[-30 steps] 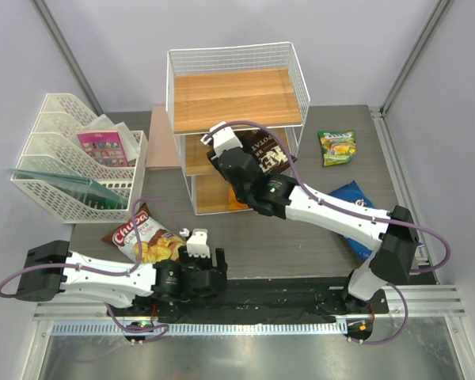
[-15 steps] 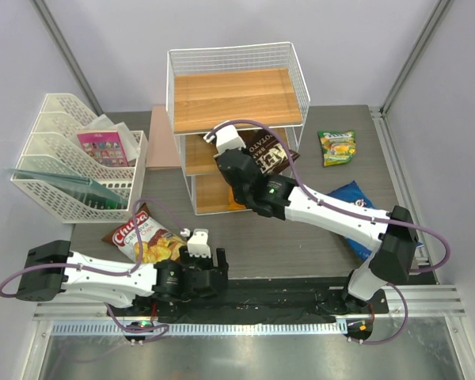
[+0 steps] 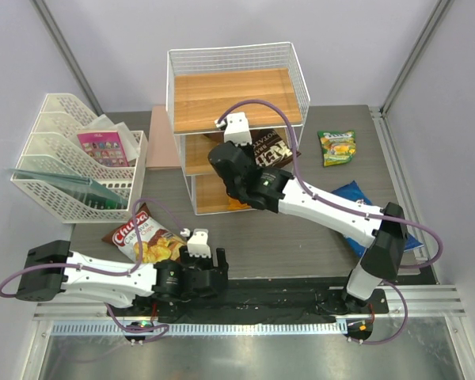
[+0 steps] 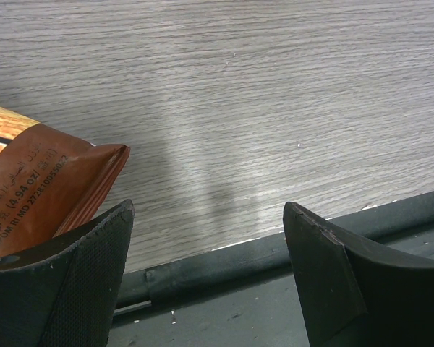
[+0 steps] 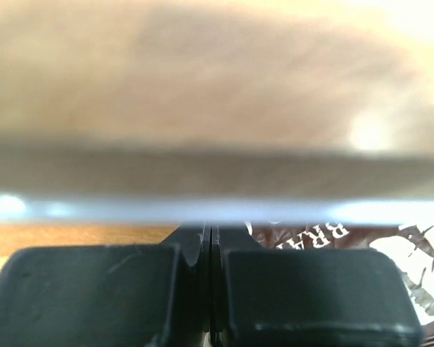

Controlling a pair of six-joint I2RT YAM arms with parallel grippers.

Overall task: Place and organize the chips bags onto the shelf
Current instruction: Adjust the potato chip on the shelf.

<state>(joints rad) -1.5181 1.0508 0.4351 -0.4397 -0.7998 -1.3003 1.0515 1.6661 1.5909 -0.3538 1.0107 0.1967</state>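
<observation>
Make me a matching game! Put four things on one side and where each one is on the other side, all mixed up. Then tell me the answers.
Things
1. green-yellow bag
2. dark brown bag
3. pink packet
4. red-lettered bag

Places
A. inside the white file tray
B. on the table, beside the left arm
C. on the table, right of the shelf
D. on the shelf's middle level

Pairs: 1-C, 2-D, 3-A, 4-B

your table (image 3: 293,241): green-yellow bag (image 3: 337,147), blue bag (image 3: 355,192), red-lettered bag (image 3: 142,236), file tray (image 3: 63,170) sat on it | shelf (image 3: 237,95): dark brown bag (image 3: 273,147) lay mid-tier
</observation>
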